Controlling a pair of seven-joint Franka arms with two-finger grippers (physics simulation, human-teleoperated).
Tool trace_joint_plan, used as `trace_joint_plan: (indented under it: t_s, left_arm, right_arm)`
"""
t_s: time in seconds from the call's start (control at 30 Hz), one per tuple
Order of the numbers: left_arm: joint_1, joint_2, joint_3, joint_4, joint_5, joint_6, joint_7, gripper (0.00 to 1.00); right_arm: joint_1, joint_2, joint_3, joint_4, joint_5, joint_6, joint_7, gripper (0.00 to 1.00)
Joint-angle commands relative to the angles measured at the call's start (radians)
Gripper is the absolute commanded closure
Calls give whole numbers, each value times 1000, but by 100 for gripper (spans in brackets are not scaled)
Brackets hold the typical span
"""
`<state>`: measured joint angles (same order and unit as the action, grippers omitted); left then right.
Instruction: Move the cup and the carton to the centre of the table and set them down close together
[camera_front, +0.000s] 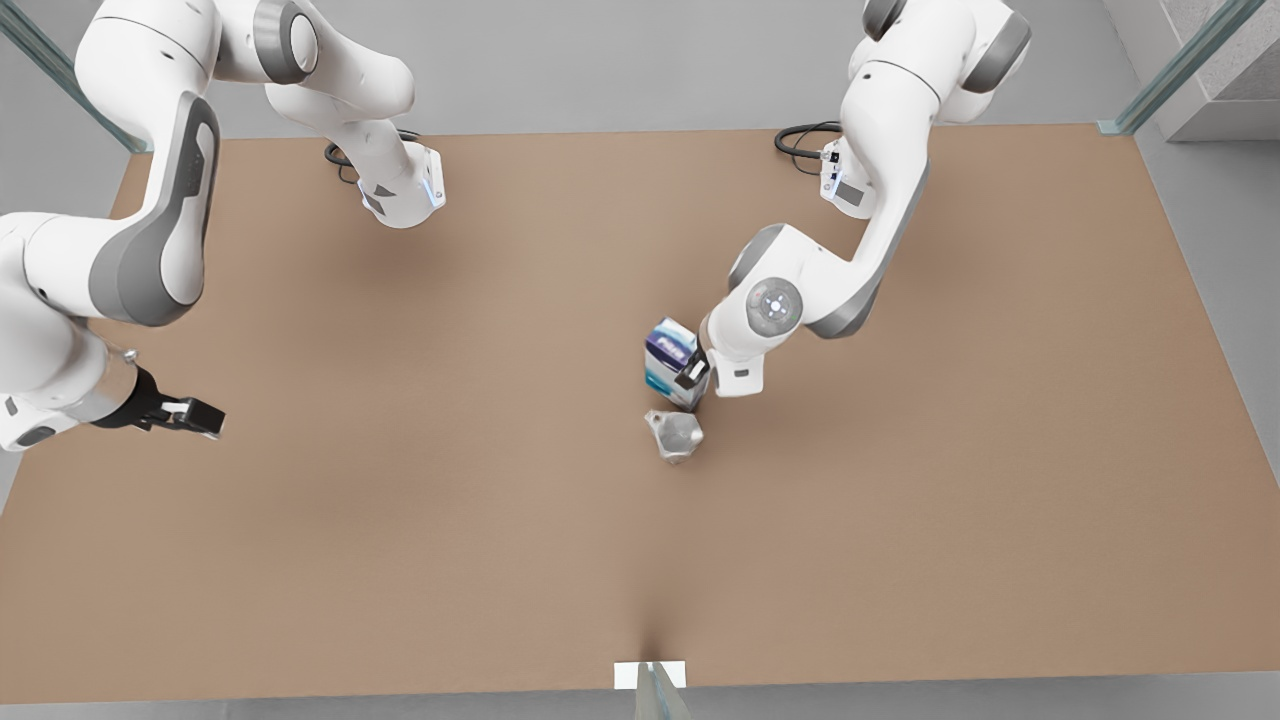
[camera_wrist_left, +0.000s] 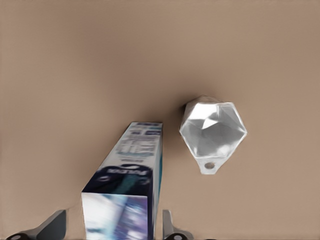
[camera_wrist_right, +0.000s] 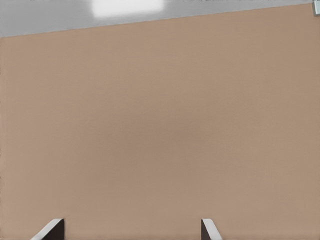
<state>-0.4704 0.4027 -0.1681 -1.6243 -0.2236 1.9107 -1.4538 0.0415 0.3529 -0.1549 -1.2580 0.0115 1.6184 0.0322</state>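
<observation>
Carton: the carton (camera_front: 671, 362) is seen standing near the middle of the table (camera_front: 420, 520), white with a dark blue top panel and a teal band. In the left wrist view the carton (camera_wrist_left: 125, 185) is seen from above, its blue top nearest the camera and its printed side running away toward the table.

Cup: the cup (camera_front: 674, 434) is set just beside the carton, on the side nearer the front view's lower edge; whether the two touch cannot be told. In the left wrist view the silvery faceted cup (camera_wrist_left: 213, 131) is seen a little apart from the carton's far end, with a small tab with a hole at its rim.

Left gripper: the left gripper (camera_front: 691, 372) is placed at the carton, on the arm at the front view's right. In the left wrist view the gripper (camera_wrist_left: 112, 227) is seen with one finger on each side of the carton's top; a narrow strip of table is visible between each finger and the carton's sides, so the jaws are spread wider than the carton and no grip is shown.

Right gripper: the right gripper (camera_front: 190, 415) is held above the table near the front view's left edge, well apart from both objects; this arm is waiting. In the right wrist view its fingers (camera_wrist_right: 50, 231) are seen spread wide, with bare table (camera_wrist_right: 160, 140) between them.
</observation>
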Motion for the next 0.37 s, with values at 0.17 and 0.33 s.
trace_joint_plan:
  t_s: [0.17,0.33]
  left_arm:
    - [391,-191,209,202,214,-397,1120,0]
    - [466,-257,217,193,314,-423,1349,0]
  right_arm:
    - [3,-5,1,15,5,-5,-1,0]
    - [1,-2,1,15,5,-3,-1,0]
